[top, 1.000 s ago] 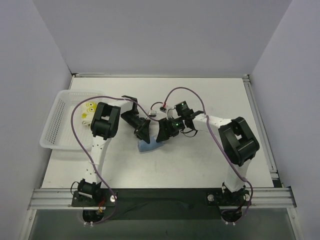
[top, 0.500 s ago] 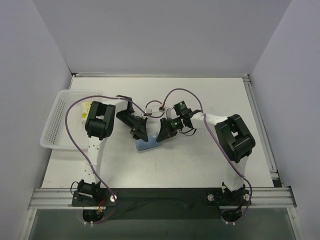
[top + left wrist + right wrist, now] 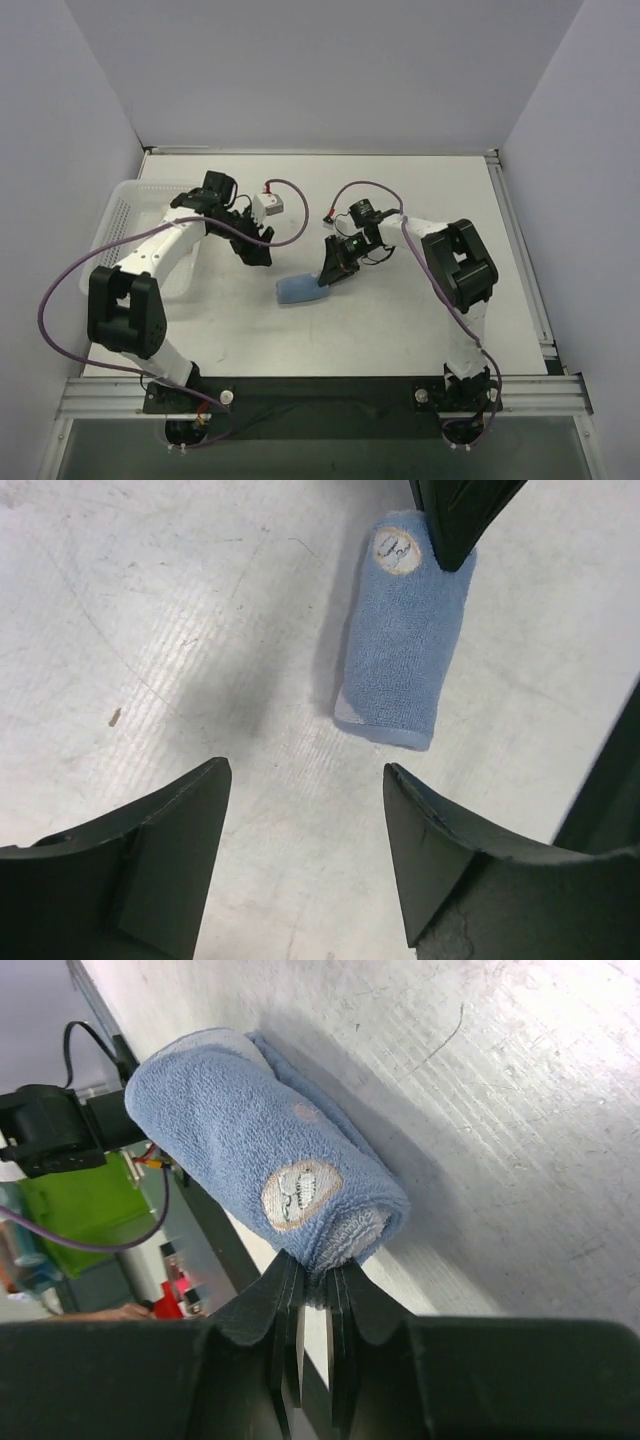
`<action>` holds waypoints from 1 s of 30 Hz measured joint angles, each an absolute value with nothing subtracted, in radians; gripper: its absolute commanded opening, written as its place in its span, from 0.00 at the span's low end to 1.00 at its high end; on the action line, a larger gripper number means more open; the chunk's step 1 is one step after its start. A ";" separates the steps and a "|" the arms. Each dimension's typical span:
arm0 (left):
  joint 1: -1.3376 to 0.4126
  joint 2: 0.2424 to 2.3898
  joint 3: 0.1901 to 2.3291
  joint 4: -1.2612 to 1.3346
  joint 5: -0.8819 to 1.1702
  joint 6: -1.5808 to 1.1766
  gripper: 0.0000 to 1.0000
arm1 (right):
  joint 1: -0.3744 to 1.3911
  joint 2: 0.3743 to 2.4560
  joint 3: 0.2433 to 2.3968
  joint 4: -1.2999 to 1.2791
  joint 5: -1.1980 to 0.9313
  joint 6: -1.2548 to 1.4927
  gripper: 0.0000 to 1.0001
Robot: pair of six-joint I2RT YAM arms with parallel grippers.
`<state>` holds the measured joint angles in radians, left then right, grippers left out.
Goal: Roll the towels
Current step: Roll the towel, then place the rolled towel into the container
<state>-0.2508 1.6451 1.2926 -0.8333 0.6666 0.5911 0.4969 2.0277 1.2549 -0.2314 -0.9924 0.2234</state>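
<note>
A light blue towel (image 3: 297, 289) lies rolled into a cylinder on the white table, a round white label (image 3: 397, 550) near one end. My right gripper (image 3: 325, 277) is shut on the end of the roll, pinching the cloth edge between its fingertips (image 3: 318, 1270). My left gripper (image 3: 254, 254) hovers to the left of the roll and apart from it, open, with only bare table between its fingers (image 3: 305, 780). In the left wrist view the blue towel (image 3: 400, 670) lies ahead of the fingers, with the right gripper's fingers (image 3: 455, 520) at its far end.
A white plastic mesh basket (image 3: 110, 235) stands at the table's left edge, partly under my left arm. The table's back wall and side rails bound the space. Purple cables loop above both arms.
My left gripper let go of the roll, opened and drew back to the left as the arm swung over the basket. My right gripper closed on the roll's end.
</note>
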 measured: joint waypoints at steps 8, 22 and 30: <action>-0.536 1.488 1.048 -0.632 0.443 0.670 0.81 | 0.483 2.088 1.308 -0.266 -1.056 0.277 0.00; -0.798 1.657 0.965 -0.364 0.064 0.803 0.44 | 0.463 2.153 1.367 -0.274 -1.120 0.318 0.19; -0.728 1.717 1.066 -0.431 0.144 0.740 0.32 | 0.432 2.150 1.372 -0.281 -1.149 0.286 0.62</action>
